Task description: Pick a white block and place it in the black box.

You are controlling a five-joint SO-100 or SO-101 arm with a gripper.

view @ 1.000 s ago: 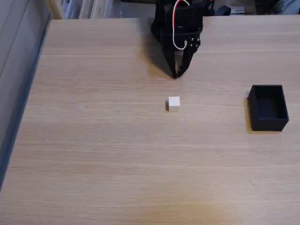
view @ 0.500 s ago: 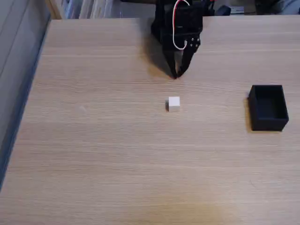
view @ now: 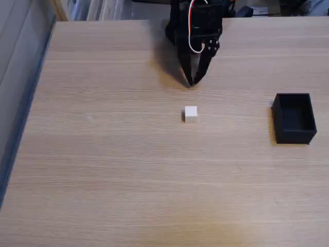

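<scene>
White block [view: 190, 113] sits apart from closed tool [view: 191, 83].

A light wood-grain table [view: 128, 170] spans the fixed view under soft, even light. Past its left edge runs a grey wall [view: 15, 46]. Beyond its far edge stand pale shelves [view: 97, 7] and blurred clutter.
</scene>
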